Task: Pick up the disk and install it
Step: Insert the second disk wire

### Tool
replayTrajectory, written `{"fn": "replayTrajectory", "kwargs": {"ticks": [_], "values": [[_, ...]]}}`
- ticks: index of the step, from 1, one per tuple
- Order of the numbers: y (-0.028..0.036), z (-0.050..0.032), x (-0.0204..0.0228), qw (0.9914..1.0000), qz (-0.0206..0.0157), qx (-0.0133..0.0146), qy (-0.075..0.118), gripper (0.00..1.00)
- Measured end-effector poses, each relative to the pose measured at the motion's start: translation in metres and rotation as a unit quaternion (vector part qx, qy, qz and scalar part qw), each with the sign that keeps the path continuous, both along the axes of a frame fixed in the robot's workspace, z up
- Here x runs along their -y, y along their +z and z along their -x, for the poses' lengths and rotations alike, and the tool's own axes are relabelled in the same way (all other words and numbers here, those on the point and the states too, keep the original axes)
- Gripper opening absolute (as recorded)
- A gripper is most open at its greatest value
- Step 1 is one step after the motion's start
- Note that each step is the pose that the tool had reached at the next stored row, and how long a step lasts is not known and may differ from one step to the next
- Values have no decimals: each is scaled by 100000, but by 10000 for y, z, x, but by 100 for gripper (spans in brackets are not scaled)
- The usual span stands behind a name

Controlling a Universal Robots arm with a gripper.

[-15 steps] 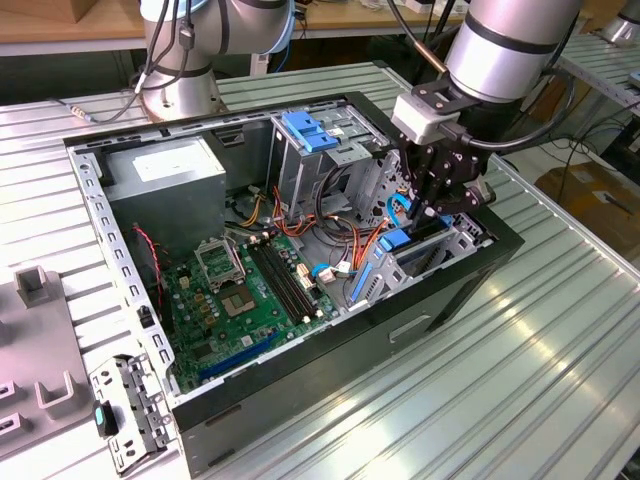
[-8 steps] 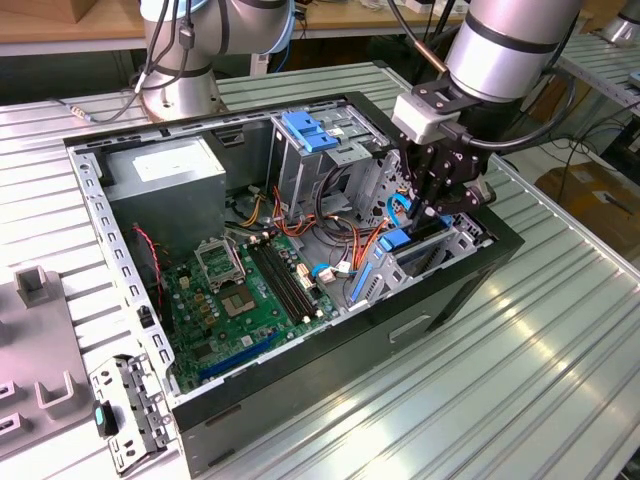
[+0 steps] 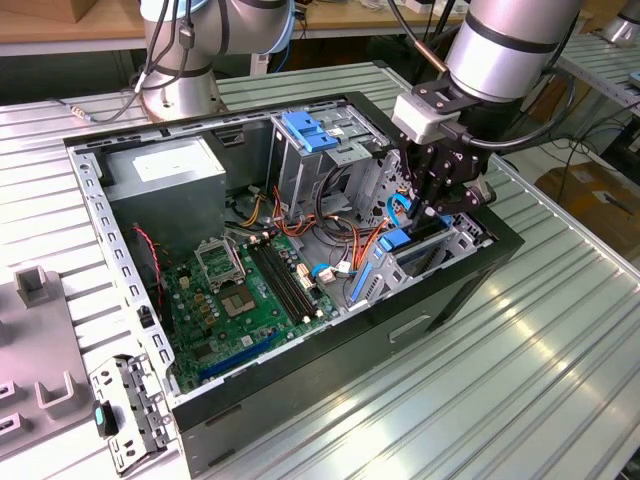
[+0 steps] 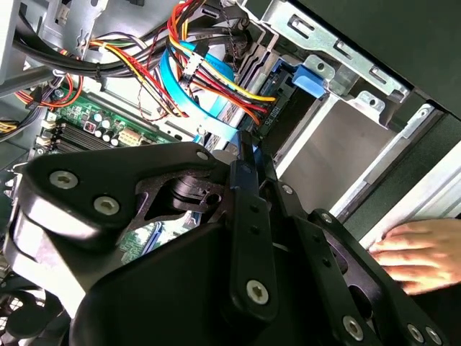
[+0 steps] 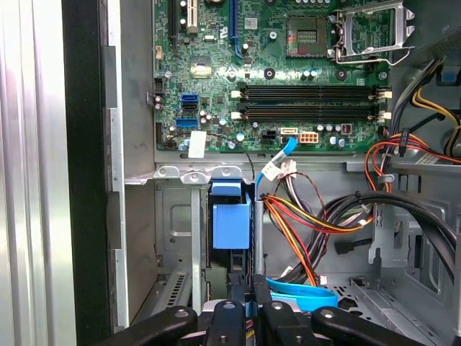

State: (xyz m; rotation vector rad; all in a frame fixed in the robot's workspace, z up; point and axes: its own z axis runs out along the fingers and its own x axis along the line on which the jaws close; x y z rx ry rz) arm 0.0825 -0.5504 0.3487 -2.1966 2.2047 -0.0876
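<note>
So the arm has its gripper (image 3: 437, 205) down inside the open computer case (image 3: 330, 385), over the drive bay (image 3: 455, 245) at the exterior view's right end of the case. In the first wrist view the black fingers (image 5: 261, 306) stand very close together, pinched on a thin edge right below the blue rail (image 5: 230, 225) of the disk (image 5: 232, 216), which sits upright in its slot between the bay's metal walls (I honestly can't tell whether the jaws truly clamp it or just touch it). In the second wrist view the gripper (image 4: 248, 162) points into the same bay beside a bundle of coloured cables (image 4: 216, 83), and a person's hand (image 4: 418, 252) rests on the case edge. Farther left in the case lie the green motherboard (image 3: 235, 300), the grey power supply (image 3: 165, 175) and a metal cage with a blue handle (image 3: 310, 135).
</note>
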Motion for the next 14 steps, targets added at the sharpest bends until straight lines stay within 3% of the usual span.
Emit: {"fn": "replayTrajectory", "kwargs": {"ticks": [3, 11, 14], "values": [[1, 0, 14, 100000, -67, -3, 0, 16], [-20, -4, 40, 99987, -1626, -2, -1, 16], [-23, -5, 49, 99986, -1688, 0, 2, 16]]}}
